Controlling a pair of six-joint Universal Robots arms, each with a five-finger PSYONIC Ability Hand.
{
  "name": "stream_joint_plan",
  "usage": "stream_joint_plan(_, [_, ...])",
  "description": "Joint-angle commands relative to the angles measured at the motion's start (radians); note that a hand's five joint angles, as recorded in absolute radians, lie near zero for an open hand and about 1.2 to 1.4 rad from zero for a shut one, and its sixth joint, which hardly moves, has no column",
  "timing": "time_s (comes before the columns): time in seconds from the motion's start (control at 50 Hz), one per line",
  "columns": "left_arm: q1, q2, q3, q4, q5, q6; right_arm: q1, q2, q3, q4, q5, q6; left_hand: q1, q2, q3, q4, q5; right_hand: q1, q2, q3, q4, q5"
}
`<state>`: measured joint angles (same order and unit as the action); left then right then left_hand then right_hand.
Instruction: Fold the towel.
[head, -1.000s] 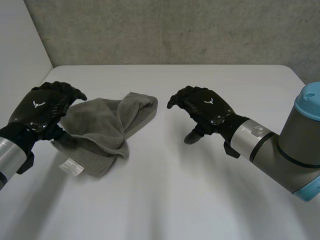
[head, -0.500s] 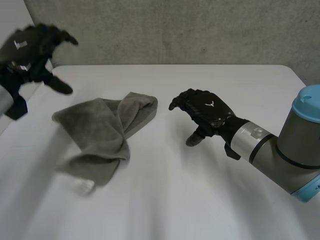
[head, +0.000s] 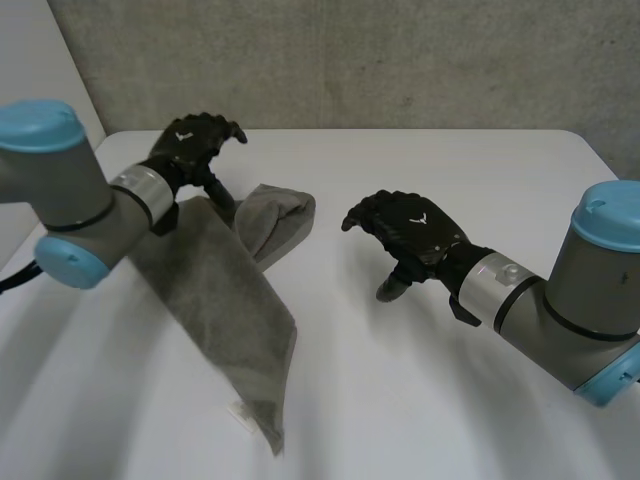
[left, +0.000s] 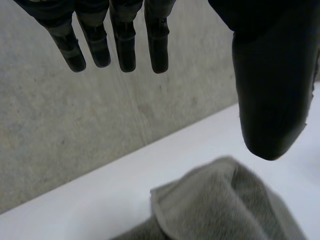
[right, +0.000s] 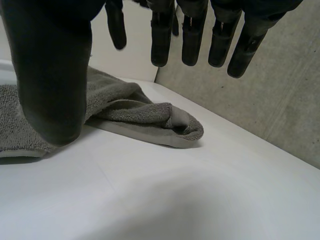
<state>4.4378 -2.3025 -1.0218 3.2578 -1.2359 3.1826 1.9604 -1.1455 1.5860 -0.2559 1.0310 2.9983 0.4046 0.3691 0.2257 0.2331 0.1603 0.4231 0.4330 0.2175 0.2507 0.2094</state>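
Observation:
A grey towel (head: 232, 300) lies crumpled on the white table (head: 430, 400). A bunched fold sits at its far end and a long flap runs toward the front, with a small white label near that tip. My left hand (head: 195, 140) hovers over the towel's far end, open and holding nothing. In the left wrist view the towel (left: 225, 200) lies below the thumb (left: 270, 85). To the right of the towel my right hand (head: 410, 225) is above the table, open and empty. In the right wrist view the towel (right: 125, 107) lies beyond that hand (right: 50, 75).
A grey concrete wall (head: 350, 60) stands behind the table's far edge. My left forearm (head: 80, 200) reaches across the towel's left side, and I cannot tell whether the cloth rests against it. The right arm (head: 560, 300) comes in from the right.
My left arm has swung from the towel's left edge across to its far end. The towel has stretched into a long strip toward the front. The right hand has barely moved.

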Motion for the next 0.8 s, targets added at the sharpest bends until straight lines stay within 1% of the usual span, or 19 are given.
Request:
stream_joint_plan(0.02, [-0.018, -0.115, 0.046, 0.002, -0.030, 0.106, 0.000, 0.010, 0.000, 0.000, 0.000, -0.022, -0.062, -0.026, -0.051, -0.059, 0.008, -0.065, -0.075, -0.043, -0.076, -0.026])
stream_joint_plan(0.08, [-0.020, -0.135, 0.036, 0.000, -0.031, 0.155, 0.000, 0.016, 0.000, 0.001, 0.001, -0.030, -0.068, -0.032, -0.051, -0.059, 0.002, -0.065, -0.075, -0.043, -0.076, -0.026])
stream_joint_plan(0.18, [-0.017, -0.117, 0.000, -0.012, -0.050, 0.172, 0.000, 0.023, -0.001, 0.001, 0.001, -0.032, -0.065, -0.029, -0.051, -0.059, 0.005, -0.065, -0.075, -0.043, -0.076, -0.026])
stream_joint_plan(0.32, [0.003, 0.105, -0.210, -0.021, -0.033, 0.183, 0.002, 0.023, -0.003, 0.001, 0.009, -0.033, -0.079, -0.044, -0.051, -0.059, -0.010, -0.062, -0.072, -0.043, -0.076, -0.023])
stream_joint_plan(0.4, [0.000, 0.139, -0.276, -0.023, 0.002, 0.216, 0.006, 0.023, -0.001, 0.001, 0.009, -0.033, -0.103, -0.067, -0.051, -0.059, -0.033, -0.065, -0.075, -0.043, -0.076, -0.026])
stream_joint_plan(0.42, [0.000, 0.140, -0.276, -0.023, 0.003, 0.217, 0.006, 0.023, 0.000, 0.001, 0.009, -0.033, -0.103, -0.068, -0.051, -0.059, -0.033, -0.065, -0.075, -0.043, -0.076, -0.026])
stream_joint_plan(0.48, [-0.002, 0.123, -0.294, -0.029, 0.016, 0.296, 0.006, 0.023, 0.000, 0.001, 0.009, -0.033, -0.129, -0.094, -0.051, -0.059, -0.060, -0.065, -0.075, -0.043, -0.076, -0.026])
stream_joint_plan(0.5, [0.000, 0.100, -0.296, -0.036, 0.016, 0.356, 0.006, 0.023, 0.000, 0.001, 0.009, -0.033, -0.147, -0.111, -0.051, -0.059, -0.077, -0.065, -0.075, -0.043, -0.076, -0.026])
stream_joint_plan(0.52, [0.000, 0.100, -0.296, -0.036, 0.016, 0.356, 0.006, 0.023, 0.000, 0.001, 0.009, -0.033, -0.147, -0.112, -0.051, -0.059, -0.077, -0.065, -0.075, -0.043, -0.076, -0.026])
stream_joint_plan(0.54, [0.003, 0.077, -0.291, -0.046, 0.013, 0.417, 0.006, 0.023, 0.000, 0.001, 0.009, -0.033, -0.150, -0.114, -0.051, -0.059, -0.080, -0.065, -0.075, -0.043, -0.076, -0.026])
stream_joint_plan(0.56, [0.003, 0.077, -0.291, -0.046, 0.013, 0.418, 0.006, 0.023, 0.000, 0.003, 0.009, -0.033, -0.150, -0.115, -0.051, -0.059, -0.080, -0.065, -0.075, -0.043, -0.076, -0.026])
stream_joint_plan(0.58, [0.002, 0.051, -0.284, -0.046, 0.007, 0.477, 0.006, 0.023, 0.000, 0.003, 0.009, -0.033, -0.153, -0.117, -0.051, -0.059, -0.083, -0.065, -0.075, -0.043, -0.076, -0.026])
stream_joint_plan(0.6, [0.002, 0.051, -0.284, -0.046, 0.007, 0.477, 0.006, 0.023, 0.002, 0.003, 0.009, -0.033, -0.153, -0.117, -0.051, -0.059, -0.083, -0.065, -0.075, -0.043, -0.076, -0.026])
stream_joint_plan(0.64, [0.000, -0.006, -0.253, -0.046, 0.001, 0.543, 0.006, 0.021, 0.002, 0.003, 0.009, -0.033, -0.153, -0.117, -0.051, -0.059, -0.083, -0.065, -0.075, -0.043, -0.076, -0.026])
stream_joint_plan(0.72, [-0.003, -0.046, -0.221, -0.046, -0.013, 0.562, 0.006, 0.021, 0.003, 0.004, 0.009, -0.033, -0.115, -0.079, -0.051, -0.059, -0.045, -0.065, -0.075, -0.043, -0.076, -0.026])
stream_joint_plan(0.74, [-0.003, -0.060, -0.204, -0.047, -0.019, 0.563, 0.006, 0.021, 0.002, 0.003, 0.012, -0.033, -0.013, 0.022, -0.051, -0.059, 0.057, -0.065, -0.075, -0.043, -0.076, -0.026])
stream_joint_plan(0.76, [-0.006, -0.066, -0.193, -0.049, -0.023, 0.563, 0.005, 0.021, 0.002, 0.003, 0.012, -0.033, 0.223, 0.259, -0.051, -0.059, 0.293, -0.065, -0.075, -0.043, -0.076, -0.026])
stream_joint_plan(0.78, [-0.006, -0.066, -0.193, -0.049, -0.024, 0.563, 0.005, 0.021, 0.002, 0.003, 0.012, -0.033, 0.226, 0.261, -0.051, -0.059, 0.296, -0.065, -0.075, -0.043, -0.076, -0.026])
stream_joint_plan(0.8, [-0.011, -0.064, -0.192, -0.049, -0.022, 0.560, 0.002, 0.021, 0.002, 0.004, 0.012, -0.033, 0.691, 0.726, -0.051, -0.059, 0.761, -0.065, -0.075, -0.043, -0.076, -0.026])
